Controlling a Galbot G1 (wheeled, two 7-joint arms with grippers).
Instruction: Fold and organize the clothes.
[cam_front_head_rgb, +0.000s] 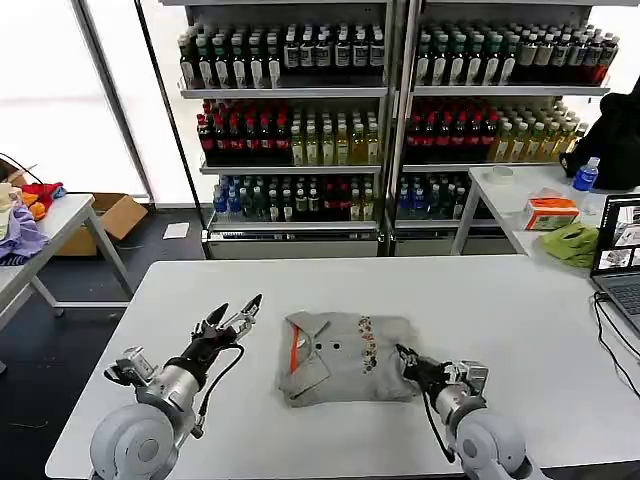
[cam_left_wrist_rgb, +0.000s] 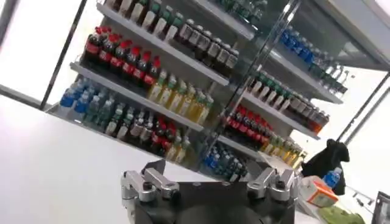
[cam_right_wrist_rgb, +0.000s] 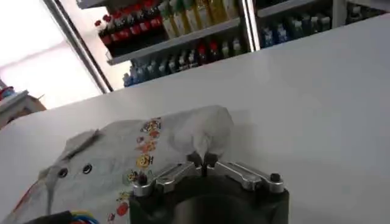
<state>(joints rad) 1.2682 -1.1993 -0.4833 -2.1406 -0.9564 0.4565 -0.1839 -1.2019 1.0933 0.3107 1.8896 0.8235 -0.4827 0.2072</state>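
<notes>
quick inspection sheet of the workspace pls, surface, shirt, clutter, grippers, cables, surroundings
surface: white table, bare around the shirt
job's things: one light grey shirt lies folded at the table's middle, collar, orange strip and dark buttons toward the robot's left, chest print up
clutter: a laptop and its cables on the work table
grippers: left gripper open, raised off the table to the shirt's left, touching nothing; right gripper shut on the shirt's right edge, pinching a fold of cloth
cables: black cables trail from a laptop at the table's right edge
surroundings: drink shelves behind; side table with a lime-green cloth; cardboard box on the floor
</notes>
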